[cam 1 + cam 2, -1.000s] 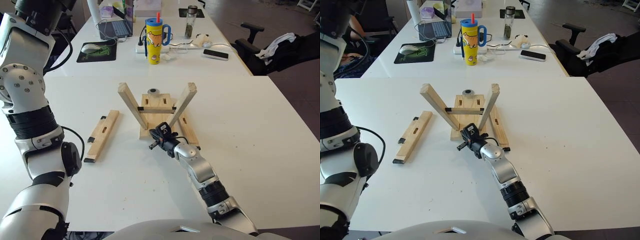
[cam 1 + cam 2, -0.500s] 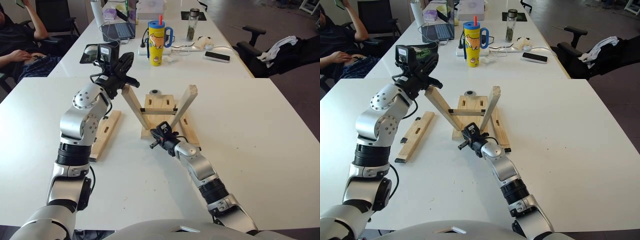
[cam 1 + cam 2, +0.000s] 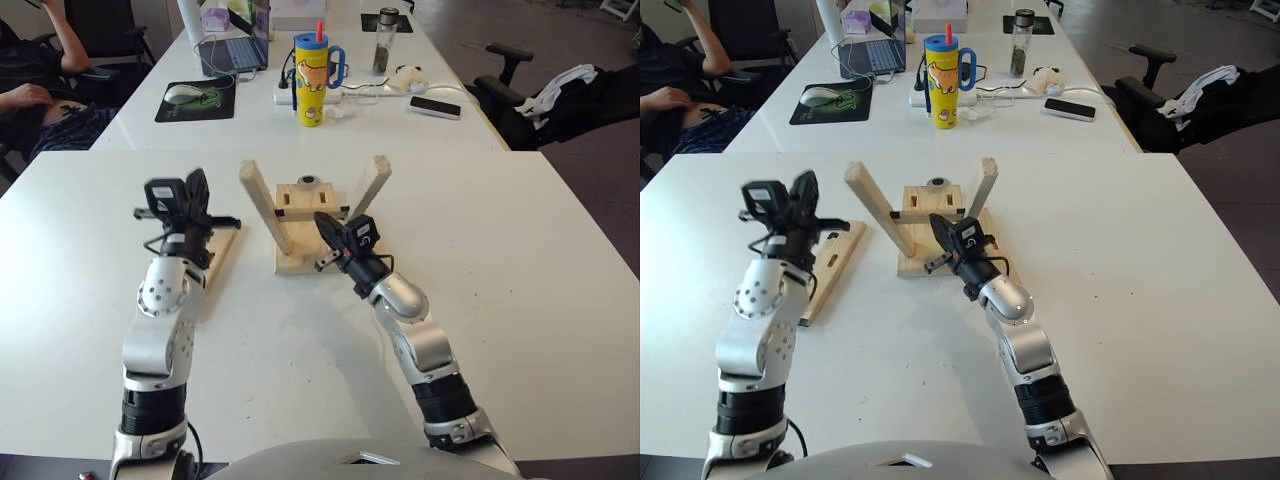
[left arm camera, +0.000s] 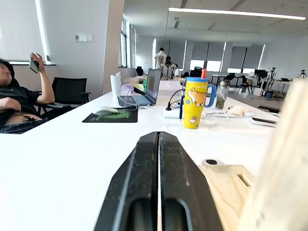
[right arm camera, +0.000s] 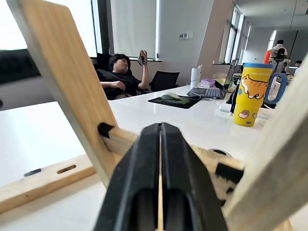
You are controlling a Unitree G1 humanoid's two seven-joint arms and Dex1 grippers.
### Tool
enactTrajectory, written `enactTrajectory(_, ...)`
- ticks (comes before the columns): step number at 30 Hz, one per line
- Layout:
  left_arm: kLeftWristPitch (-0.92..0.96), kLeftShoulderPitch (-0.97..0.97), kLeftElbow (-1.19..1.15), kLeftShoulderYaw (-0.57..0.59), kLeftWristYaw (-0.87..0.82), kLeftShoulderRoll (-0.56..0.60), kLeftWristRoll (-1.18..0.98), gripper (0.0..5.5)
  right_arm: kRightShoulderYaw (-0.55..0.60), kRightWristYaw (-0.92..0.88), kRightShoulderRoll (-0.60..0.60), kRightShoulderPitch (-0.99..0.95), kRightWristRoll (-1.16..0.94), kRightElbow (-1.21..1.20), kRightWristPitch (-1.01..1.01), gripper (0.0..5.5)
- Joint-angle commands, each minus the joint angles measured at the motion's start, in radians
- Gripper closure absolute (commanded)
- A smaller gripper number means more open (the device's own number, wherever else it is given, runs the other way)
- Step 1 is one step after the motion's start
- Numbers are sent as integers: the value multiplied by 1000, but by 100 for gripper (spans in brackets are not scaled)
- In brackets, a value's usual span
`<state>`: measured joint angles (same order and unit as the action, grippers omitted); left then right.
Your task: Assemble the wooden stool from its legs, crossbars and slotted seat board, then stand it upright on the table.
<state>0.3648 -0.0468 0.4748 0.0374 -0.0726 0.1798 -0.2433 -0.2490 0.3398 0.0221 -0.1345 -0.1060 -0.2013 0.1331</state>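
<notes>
Room: an open office. A back table at 12 o'clock carries a laptop and a yellow mug.

Table: white and wide, with all the wooden parts lying near its middle.

Stool: half built and upside down, at 12 o'clock from the robot.

Seat board: flat on the table, with its long axis running 12 to 6.

Legs: the left leg and right leg stand on the board, splayed in a V. Their tops lean toward 11 and 1.

Crossbar: joins the two legs low down and runs 9 to 3.

Loose board: flat at 9 o'clock of the stool, near it. Its slots face up and its long axis runs about 1 to 7.

Right gripper: fingers pressed together and empty, tips aimed toward 11. It sits on the 6 o'clock side of the crossbar, between the legs; whether it touches the crossbar cannot be told.

Left gripper: fingers pressed together and empty, tips aimed toward 12. It is over the far end of the loose board, at 9 o'clock of the left leg and apart from it.
</notes>
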Motion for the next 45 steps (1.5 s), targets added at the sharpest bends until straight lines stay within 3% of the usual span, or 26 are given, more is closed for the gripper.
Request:
enactTrajectory(1, 41, 68, 108, -41, -7, -32, 16, 548, 14, 44, 80, 108, -54, -130, 136, 550)
enactTrajectory(7, 57, 92, 143, -51, -15, -59, 48, 548, 169, -51, 120, 183, -62, -151, 189, 550)
enactTrajectory(13, 18, 24, 107, 7, -50, -61, 112, 548, 297, -237, 61, 54, -35, -136, 136, 550)
enactTrajectory(16, -4, -12, 100, 28, -59, -60, 137, 548, 330, -284, 53, -4, -28, -122, 122, 550)
enactTrajectory(20, -10, -46, 105, -32, -11, -64, 147, 548, 329, -308, 43, -59, -24, -138, 110, 550)
enactTrajectory(22, 19, -55, 83, -109, 52, -59, 132, 548, 252, -242, 35, -92, -48, -113, 136, 550)
enactTrajectory(24, 60, -61, 53, -217, 120, -49, 138, 548, 39, -76, 50, -143, -32, -41, 209, 550)
enactTrajectory(26, 98, -67, 30, -230, 119, -44, 162, 548, -43, -26, 53, -140, -18, 13, 265, 550)
enactTrajectory(32, 112, -54, -22, -83, 57, -2, 220, 548, 30, -8, 162, -74, -7, 50, 304, 550)
enactTrajectory(37, 37, -120, -58, 54, 68, 41, 201, 548, 122, 30, 236, -172, 5, 228, 262, 550)
enactTrajectory(42, -25, -242, -186, 127, 220, 155, 132, 548, 196, 92, 277, -361, -3, 545, 138, 550)
enactTrajectory(45, -7, -216, -284, 38, 490, 297, 96, 548, 237, 190, 260, -534, -41, 783, -18, 550)
